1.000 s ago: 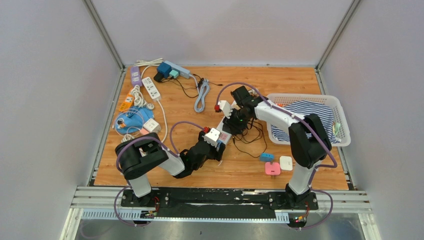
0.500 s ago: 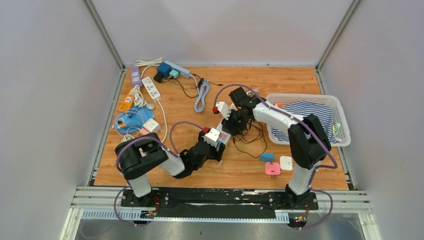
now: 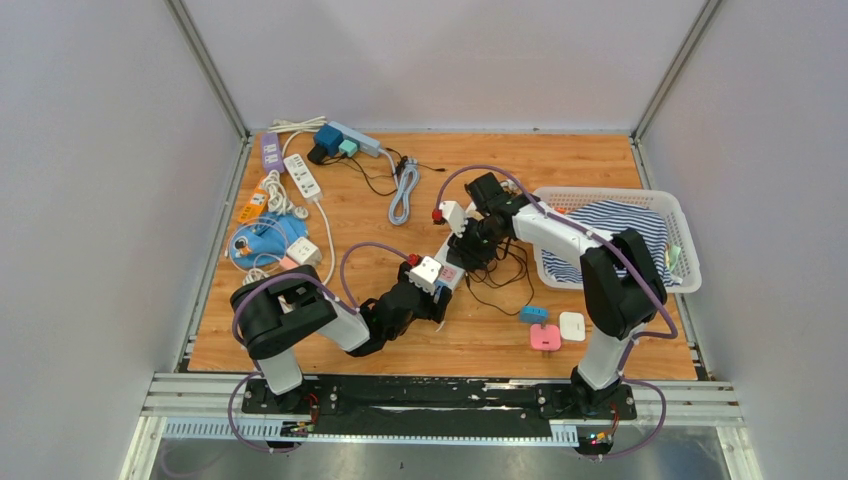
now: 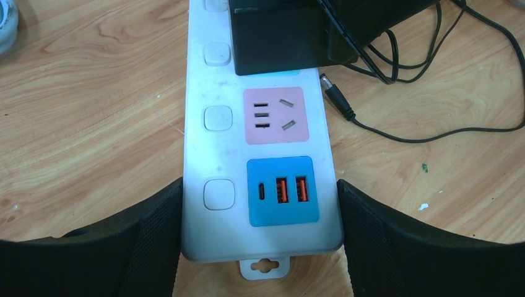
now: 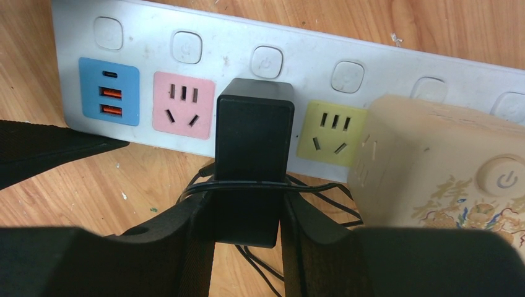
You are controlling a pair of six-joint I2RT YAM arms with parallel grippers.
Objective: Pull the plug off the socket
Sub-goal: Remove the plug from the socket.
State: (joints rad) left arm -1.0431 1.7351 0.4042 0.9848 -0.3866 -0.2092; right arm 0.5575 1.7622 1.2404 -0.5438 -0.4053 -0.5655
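My right gripper (image 5: 247, 218) is closed tight on the black plug (image 5: 254, 139), one finger against each side of its body, with a loop of thin black cable (image 5: 244, 184) running across its lower part between my fingers. The plug stands seated in the white power strip (image 5: 309, 59), in the position between the pink socket (image 5: 183, 110) and the yellow-green socket (image 5: 327, 131). Just beyond the yellow-green one, a cream cube adapter (image 5: 446, 167) with a power button on top covers the strip. My left gripper (image 4: 260, 213) is spread wide across the near end of the same strip, its two dark pads (image 4: 155, 235) touching the strip's long edges on either side of the blue USB module (image 4: 283, 190). The strip lies flat on the wooden table (image 3: 330, 330), and tangled black cable trails off beside it.
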